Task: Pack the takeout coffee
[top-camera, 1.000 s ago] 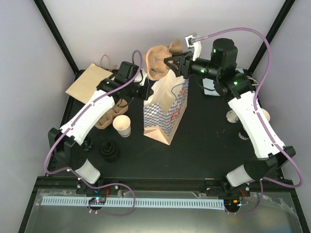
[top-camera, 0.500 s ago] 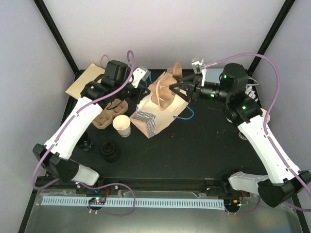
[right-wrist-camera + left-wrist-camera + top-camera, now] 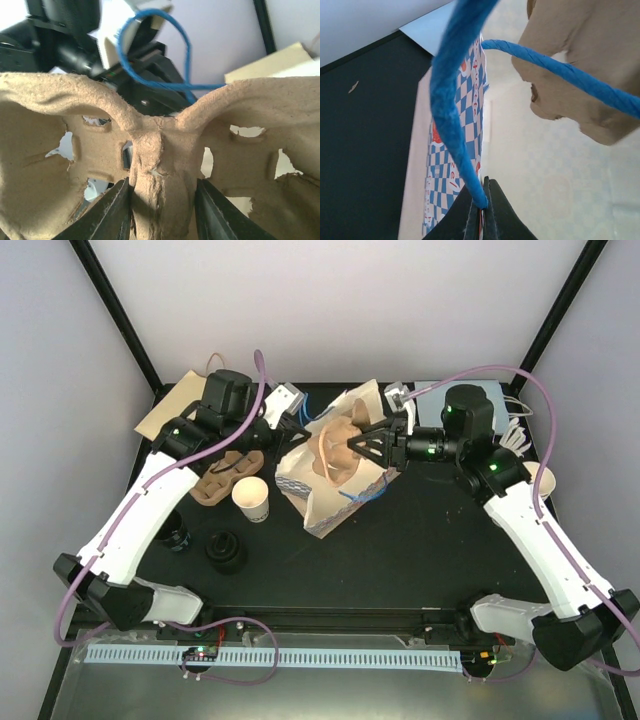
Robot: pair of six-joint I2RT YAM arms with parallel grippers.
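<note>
A paper takeout bag (image 3: 315, 495) with blue-and-white checks and blue rope handles (image 3: 362, 490) is held tilted at the table's middle. My left gripper (image 3: 293, 425) is shut on the bag's rim beside a blue handle (image 3: 454, 125). My right gripper (image 3: 362, 445) is shut on the middle post of a brown pulp cup carrier (image 3: 160, 165) and holds it in the bag's mouth (image 3: 335, 445). A white paper cup (image 3: 251, 498) stands left of the bag. A second pulp carrier (image 3: 222, 478) lies by the left arm.
A flat brown paper bag (image 3: 178, 405) lies at the back left. Black lids (image 3: 225, 552) sit at the front left. White items (image 3: 515, 435) lie at the back right, and another cup (image 3: 543, 478) shows behind the right arm.
The bag is still held up, its mouth now open wider. The right gripper has lowered the pulp carrier into its mouth, and the left gripper has moved up with the rim.
</note>
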